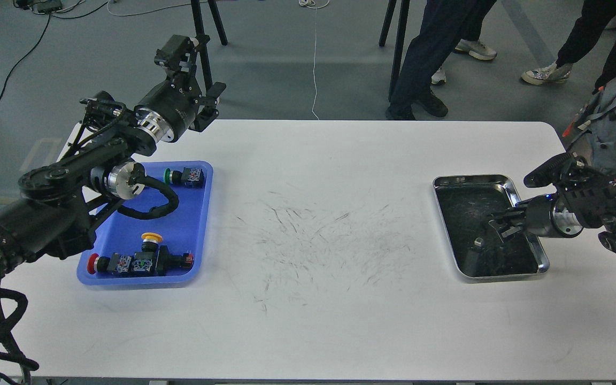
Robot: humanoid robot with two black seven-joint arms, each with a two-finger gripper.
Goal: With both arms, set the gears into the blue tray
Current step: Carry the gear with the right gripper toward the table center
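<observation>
The blue tray (190, 214) lies at the table's left and holds several coloured-cap push-button switches; no gear shows in it. My left gripper (197, 75) hangs open and empty above the table's far edge, behind the blue tray. My right gripper (496, 224) reaches in low over the dark bottom of the steel tray (511, 184). Its dark fingers blend with the tray, so their state is unclear. A small dark shape with a pale top shows in the steel tray just left of and below the fingertips. Whether it is a part or a reflection is unclear.
A green-cap switch (182, 176) sits at the blue tray's far end. A yellow-cap switch (152, 239) and a red-cap switch (106, 263) lie near its front. The scuffed white table (313, 240) stretches between the trays. People's legs and tripod legs stand beyond the far edge.
</observation>
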